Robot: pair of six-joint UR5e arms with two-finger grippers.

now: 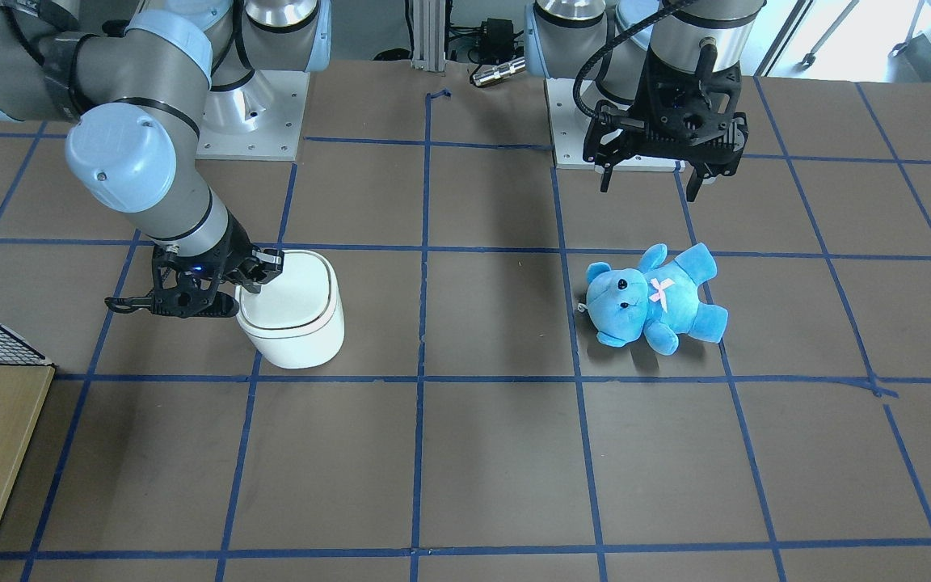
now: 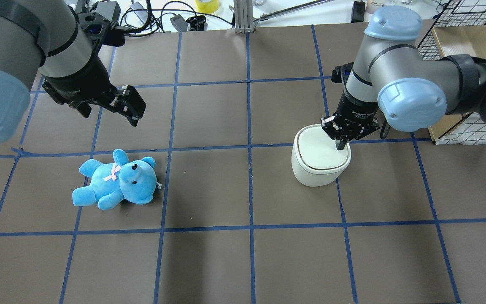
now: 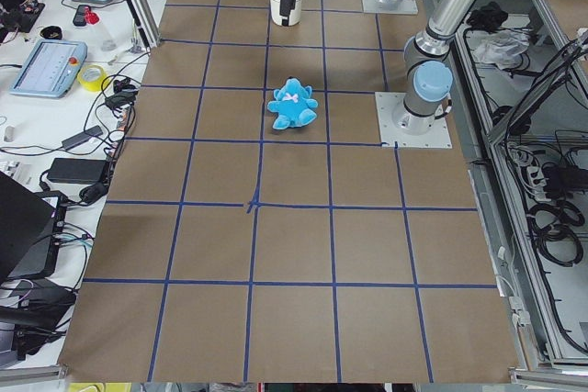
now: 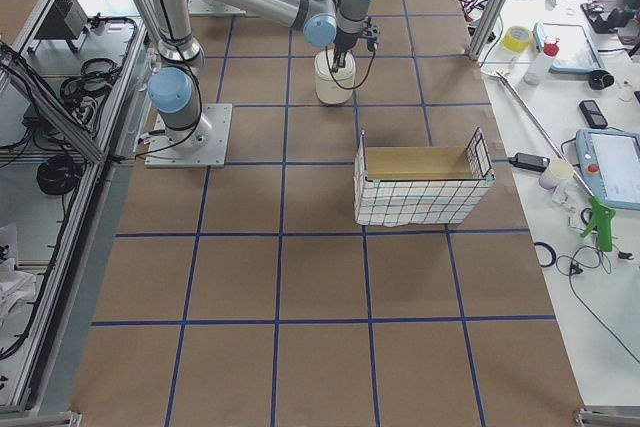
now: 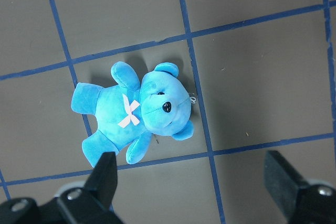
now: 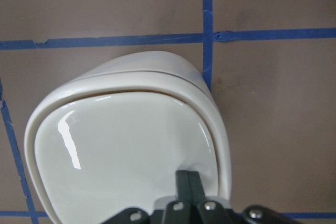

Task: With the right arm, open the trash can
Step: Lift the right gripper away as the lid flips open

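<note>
The white trash can (image 2: 317, 166) stands on the table's right half with its flat lid down; it also shows in the front view (image 1: 296, 319) and the right wrist view (image 6: 126, 150). My right gripper (image 2: 341, 145) is shut and empty. Its joined fingertips (image 6: 188, 182) point down onto the lid near the edge on the arm's side, and it shows in the front view (image 1: 251, 279) too. My left gripper (image 2: 110, 110) is open and empty and hangs above the blue plush bear (image 2: 118, 179), which shows between its fingers in the left wrist view (image 5: 134, 111).
An empty wire basket with a wooden bottom (image 2: 458, 42) stands at the table's right end, close behind my right arm. Cables and small gear (image 2: 175, 17) lie along the far edge. Blue tape lines grid the brown table (image 2: 247, 253).
</note>
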